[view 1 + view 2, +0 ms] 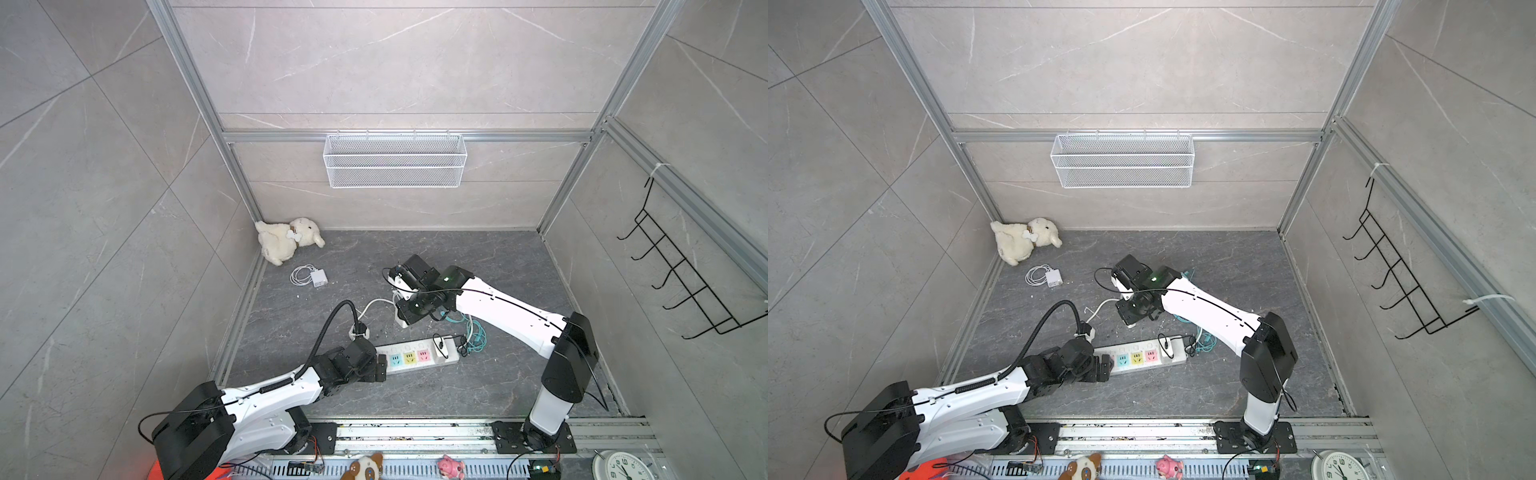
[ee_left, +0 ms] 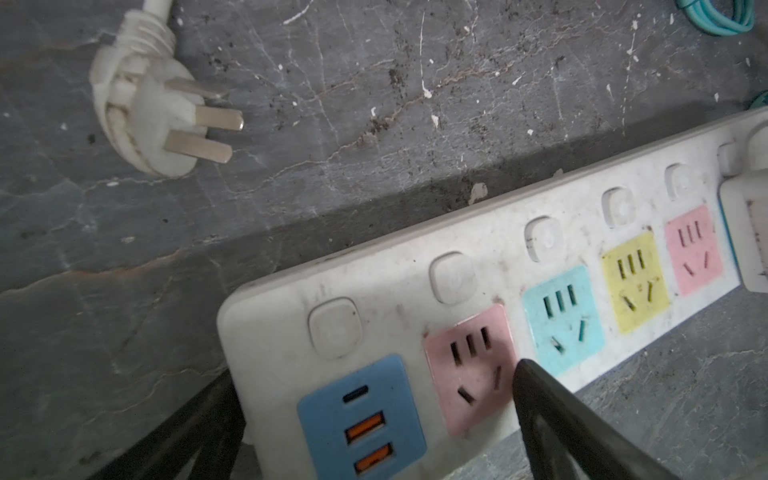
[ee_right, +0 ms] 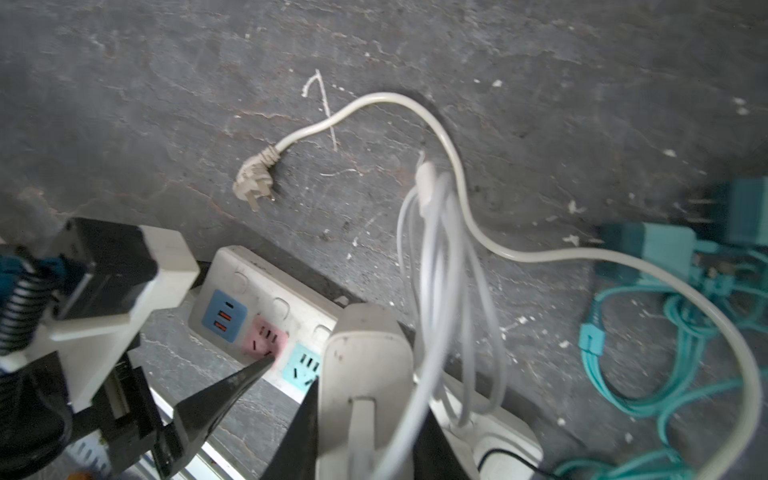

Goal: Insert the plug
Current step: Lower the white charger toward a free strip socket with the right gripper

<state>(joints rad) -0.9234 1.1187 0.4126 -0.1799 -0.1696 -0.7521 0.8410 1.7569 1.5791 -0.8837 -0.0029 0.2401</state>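
White block charger plug [image 3: 365, 353], trailing white cable [image 3: 440, 270]: pinched firmly in right gripper [image 3: 365, 399], at 12 o'clock of white power strip with coloured sockets [image 2: 395, 282], unseated. Left gripper [image 2: 370, 395]: fully spread, empty, astride strip's 9 o'clock end, apparently steadying it.

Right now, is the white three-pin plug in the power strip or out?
Out. The three-pin plug lies on the dark floor beside the power strip, all three prongs bare, touching no socket.

Soft even light; wrist views blurred up close.
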